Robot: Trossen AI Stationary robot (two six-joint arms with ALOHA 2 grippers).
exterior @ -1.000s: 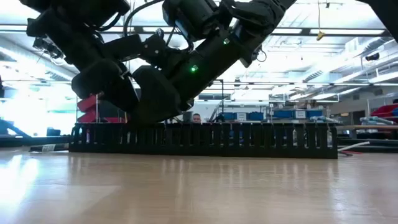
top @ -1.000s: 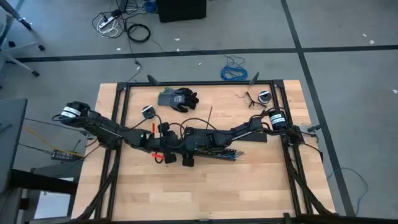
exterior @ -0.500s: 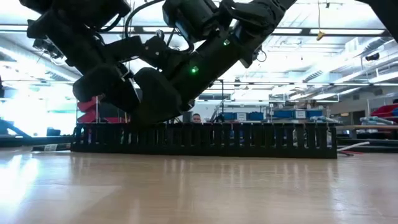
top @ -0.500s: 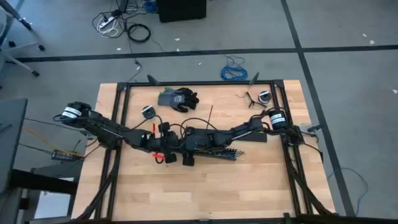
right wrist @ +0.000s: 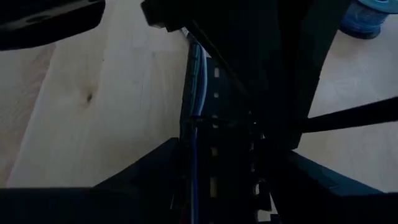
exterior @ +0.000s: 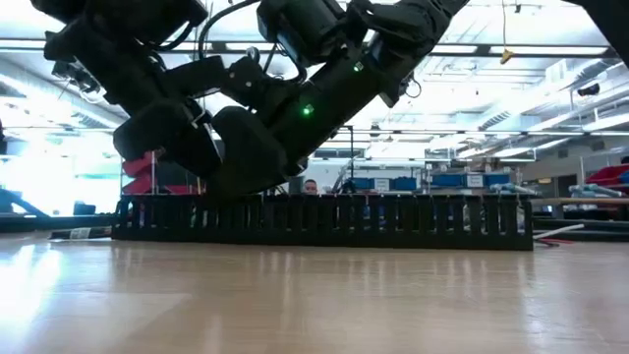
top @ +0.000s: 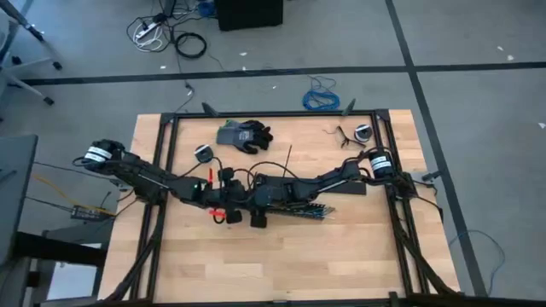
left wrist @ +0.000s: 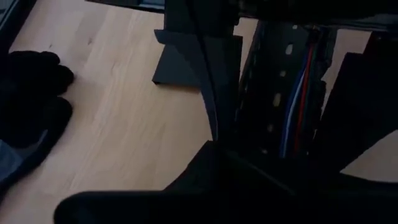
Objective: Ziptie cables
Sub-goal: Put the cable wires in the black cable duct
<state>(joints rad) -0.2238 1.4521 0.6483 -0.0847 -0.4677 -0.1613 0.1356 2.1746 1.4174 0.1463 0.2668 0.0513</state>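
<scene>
The left tool (top: pixel 223 198) and the right tool (top: pixel 258 198) meet near the middle of the desk (top: pixel 281 256), both low over one end of a black slotted duct (top: pixel 299 207) that lies flat along the wood. Whether either tool's fingers are apart or together cannot be told: dark arm parts fill both wrist views. The cables (left wrist: pixel 297 106) lie inside the duct, running along its length; the left wrist view shows blue, white and red strands there, and the right wrist view shows pale and blue strands (right wrist: pixel 196 81) in the same channel. In the low view the duct (exterior: pixel 324 221) stands as a toothed black wall across the desk, with both arms coming down at its left end. Farther back on the desk lies a dark glove (top: pixel 244 135), with a small round thing (top: pixel 203 152) just beside it
</scene>
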